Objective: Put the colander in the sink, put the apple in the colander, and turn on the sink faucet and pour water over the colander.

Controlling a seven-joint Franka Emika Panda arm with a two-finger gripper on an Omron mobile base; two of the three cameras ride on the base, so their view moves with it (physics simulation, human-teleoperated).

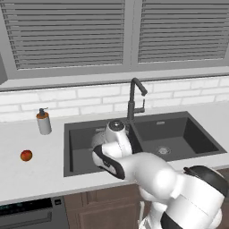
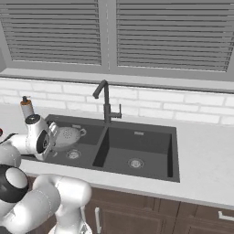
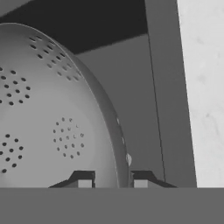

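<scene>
In the left basin of the sink [image 2: 137, 137] you've got the colander [image 2: 67, 136] held low over the floor, w/ the arm bent down over the front rim. So you're on step one, near its end: colander is inside the sink but, by my read, not yet let go.

Hand [image 3: 111, 180]: fingers [image 3: 84, 180] are partly open astride the colander's rim, one tip inside the bowl, one outside (hand view shows the rim running right between them). So partly open, gripping the colander by its edge. The bowl looks tilted in the hand view; can't tell if its base is touching the basin floor yet.

Next, I'd say: settle it flat, open the hand, lift clear w/o catching the rim. Watch that it doesn't tip or slide once you let go.

After that you go for the apple [image 1: 26, 155], which sits on the worktop [image 1: 31, 174] well left of the sink, in front of the soap dispenser [image 1: 43, 121]. It's a long reach to that side, so you may need the base to shift. Faucet [image 1: 133, 100] stands behind the divider, spout hooked straight forward along the divider, so it'll prob. need swinging over the colander later.
</scene>
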